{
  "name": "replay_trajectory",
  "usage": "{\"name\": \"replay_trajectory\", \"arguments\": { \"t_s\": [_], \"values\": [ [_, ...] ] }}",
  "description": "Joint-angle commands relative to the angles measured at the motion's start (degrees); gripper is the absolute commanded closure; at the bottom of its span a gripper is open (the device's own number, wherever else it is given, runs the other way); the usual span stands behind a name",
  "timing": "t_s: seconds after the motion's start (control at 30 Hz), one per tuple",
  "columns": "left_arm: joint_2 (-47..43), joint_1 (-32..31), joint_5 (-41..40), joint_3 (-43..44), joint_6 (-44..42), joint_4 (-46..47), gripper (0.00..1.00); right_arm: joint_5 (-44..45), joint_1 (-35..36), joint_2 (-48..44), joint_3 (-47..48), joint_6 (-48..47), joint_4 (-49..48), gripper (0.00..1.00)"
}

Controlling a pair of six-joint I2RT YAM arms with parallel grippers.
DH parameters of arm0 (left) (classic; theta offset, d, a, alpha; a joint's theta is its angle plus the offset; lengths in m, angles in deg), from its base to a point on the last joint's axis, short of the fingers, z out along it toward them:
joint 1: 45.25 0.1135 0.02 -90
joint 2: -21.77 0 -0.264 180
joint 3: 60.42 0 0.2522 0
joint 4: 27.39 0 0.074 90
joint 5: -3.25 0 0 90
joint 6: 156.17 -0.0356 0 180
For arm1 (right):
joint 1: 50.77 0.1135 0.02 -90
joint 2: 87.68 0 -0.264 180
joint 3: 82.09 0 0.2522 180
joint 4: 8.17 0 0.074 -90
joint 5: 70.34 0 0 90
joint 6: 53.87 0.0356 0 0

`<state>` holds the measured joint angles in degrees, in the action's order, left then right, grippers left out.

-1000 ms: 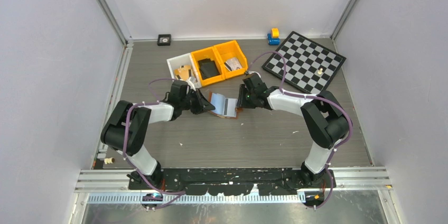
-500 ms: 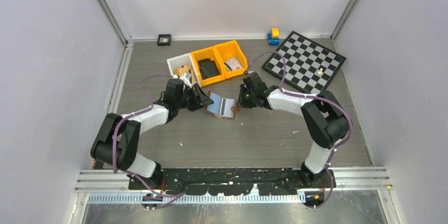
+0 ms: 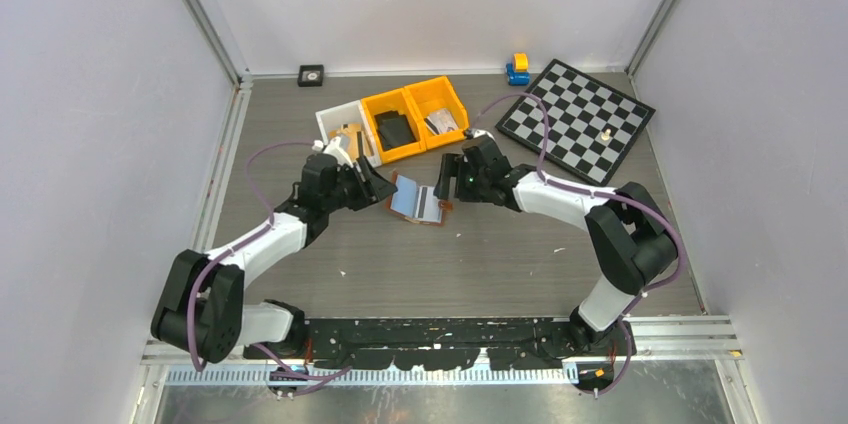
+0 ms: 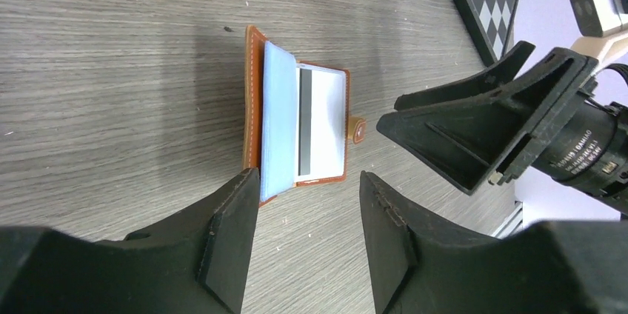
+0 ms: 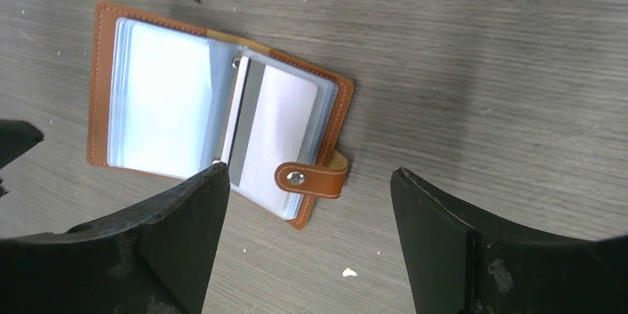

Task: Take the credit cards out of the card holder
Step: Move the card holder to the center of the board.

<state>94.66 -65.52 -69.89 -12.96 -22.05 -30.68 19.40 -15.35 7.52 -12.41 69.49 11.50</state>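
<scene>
Wood table (image 3: 500, 254): one holder (image 5: 215, 107) lying open, one card (image 5: 274, 132) showing inside; left gripper (image 4: 307, 177), right gripper (image 5: 309, 173) both spread, empty.

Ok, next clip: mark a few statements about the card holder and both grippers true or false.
1. The card holder lies open on the table. True.
2. The right gripper is clamped on the holder. False: its jaws stand apart, gripping nothing.
3. A card with a dark stripe sits inside the holder. True.
4. The holder rests on the chessboard. False: the chessboard lies apart, farther right.
5. The left gripper holds a card. False: it is open and empty.
</scene>
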Motion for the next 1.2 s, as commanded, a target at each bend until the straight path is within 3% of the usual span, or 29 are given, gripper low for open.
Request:
{"name": "replay_trajectory", "arguments": {
  "t_s": [0.0, 0.13, 0.33, 0.67, 0.77, 0.87, 0.97, 1.03, 1.1, 1.17],
  "values": [
    [1.87, -0.29, 0.03, 0.72, -0.98, 0.94, 0.45, -1.42, 1.65, 0.73, 2.1, -0.91, -1.37, 0.15],
    [3.14, -0.29, 0.37, 1.15, -0.79, 0.69, 0.39, 0.99, 2.05, 1.68, 2.61, -1.44, -0.6, 0.14],
    [2.08, -0.29, 0.63, 0.27, -1.1, 1.65, 0.16, 2.37, 2.09, 0.69, 1.82, -1.93, -1.42, 0.15],
    [4.46, -0.29, 1.1, 1.5, -1.99, 1.11, 0.14, 6.84, 2.11, -3.2, -2.01, -3.89, -5.47, 0.14],
    [3.91, -0.44, 0.45, 0.85, -2.28, 2.2, 0.01, 7.85, 2.19, -4.9, -7.98, -4.6, -17.32, 0.13],
    [3.01, -0.73, -0.08, -0.02, -2.58, 3.49, 0.0, 6.62, 3.3, -4.05, -18.43, -8.07, -44.31, 0.12],
    [1.8, -0.73, -1.61, -0.07, -3.04, 2.34, 0.0, -1.18, 3.73, 2.57, -23.64, -12.27, -64.29, 0.12],
    [1.12, -0.73, -2.35, -0.07, -3.32, 1.59, 0.0, -8.21, 4.03, 9.16, -22.49, -14.64, -69.09, 0.11],
    [0.5, -0.73, -2.76, -0.15, -3.34, 1.2, 0.0, -14.51, 5.33, 13.03, -19.56, -19.75, -67.85, 0.12],
    [0.1, -0.73, -2.91, -0.15, -3.33, 0.96, 0.0, -14.1, 8.1, 14.43, -16.94, -26.08, -63.47, 0.11]
  ]
}}
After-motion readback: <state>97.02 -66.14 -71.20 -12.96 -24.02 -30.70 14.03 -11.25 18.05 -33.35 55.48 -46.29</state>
